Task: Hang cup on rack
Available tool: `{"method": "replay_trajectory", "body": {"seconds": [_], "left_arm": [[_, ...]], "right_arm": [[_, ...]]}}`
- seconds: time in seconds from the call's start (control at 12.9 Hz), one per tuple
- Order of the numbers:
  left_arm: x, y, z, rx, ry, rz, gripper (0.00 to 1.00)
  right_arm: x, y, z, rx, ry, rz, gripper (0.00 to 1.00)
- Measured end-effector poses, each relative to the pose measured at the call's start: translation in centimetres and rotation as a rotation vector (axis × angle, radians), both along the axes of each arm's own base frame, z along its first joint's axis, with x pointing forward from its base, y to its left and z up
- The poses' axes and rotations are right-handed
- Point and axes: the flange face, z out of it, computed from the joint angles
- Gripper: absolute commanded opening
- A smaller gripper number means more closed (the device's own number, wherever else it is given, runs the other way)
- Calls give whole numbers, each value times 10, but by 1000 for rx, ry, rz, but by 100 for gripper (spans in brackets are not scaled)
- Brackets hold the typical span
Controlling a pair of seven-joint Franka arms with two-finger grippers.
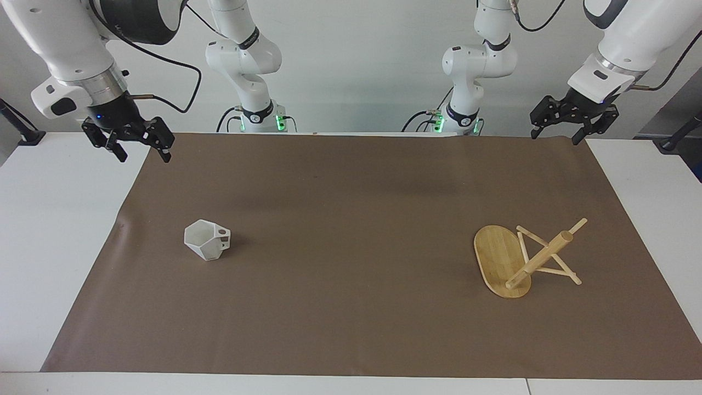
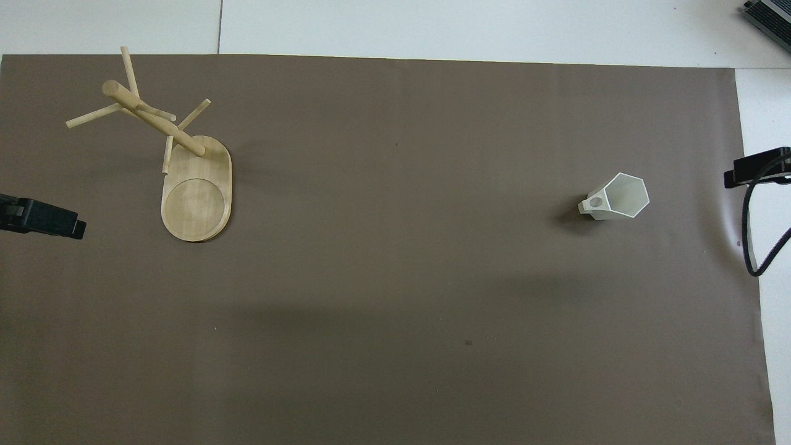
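The white faceted cup (image 1: 207, 241) (image 2: 620, 197) stands on the brown mat toward the right arm's end, its opening up and its pierced handle pointing toward the left arm's end. The bamboo rack (image 1: 540, 258) (image 2: 154, 117) stands on its oval base (image 1: 496, 257) (image 2: 196, 201) toward the left arm's end, its pegs bare. My right gripper (image 1: 143, 156) hangs open and empty over the mat's edge at its own end, well apart from the cup. My left gripper (image 1: 554, 138) hangs open and empty over the mat's other end, apart from the rack.
The brown mat (image 1: 351, 186) covers most of the white table (image 1: 49, 219), which shows bare at both ends. A black cable (image 2: 751, 235) hangs from the right arm over the mat's edge.
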Motion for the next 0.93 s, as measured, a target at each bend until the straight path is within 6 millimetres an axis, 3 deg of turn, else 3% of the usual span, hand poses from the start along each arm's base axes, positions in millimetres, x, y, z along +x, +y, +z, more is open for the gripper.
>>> {"method": "replay_trajectory", "body": {"seconds": [0.93], "left_arm": [[1,0,2,-2,-14,-22,100]], "right_arm": [[-1,-5,-2,1,6,-8,100]]}}
